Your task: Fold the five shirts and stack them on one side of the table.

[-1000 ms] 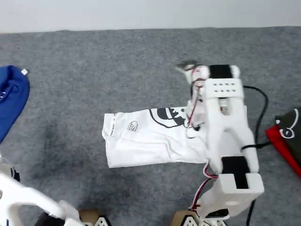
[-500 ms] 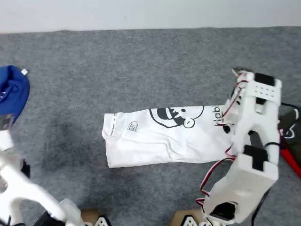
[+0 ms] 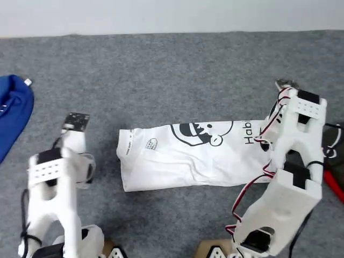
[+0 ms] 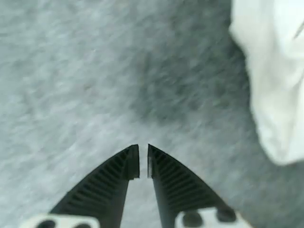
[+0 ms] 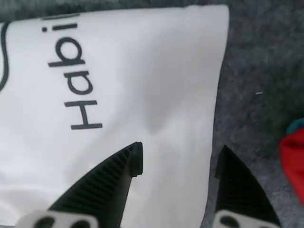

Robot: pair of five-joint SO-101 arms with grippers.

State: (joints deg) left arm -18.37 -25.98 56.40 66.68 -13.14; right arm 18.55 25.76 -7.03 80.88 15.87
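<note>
white shirt [image 3: 183,156] crosswise (collar toward left arm [image 3: 54,183]); left fingers [image 4: 118,175] together, right fingers [image 5: 114,175] spread

We see a white shirt [image 3: 183,161] with a black cartoon print and black lettering, a blue shirt [image 3: 12,115], a red and black garment [image 3: 336,150], a mottled grey table [image 3: 161,70], and white arms [image 3: 293,156] with black blocks and red, white and black wires

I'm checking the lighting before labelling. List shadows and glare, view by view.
High view: even light, no glare, faint shadow under the white shirt. Left wrist view: dark shadow patch on the grey table cover between shirt and shut left tool. Right wrist view: soft shadow on the shirt beside the open right tool.
</note>
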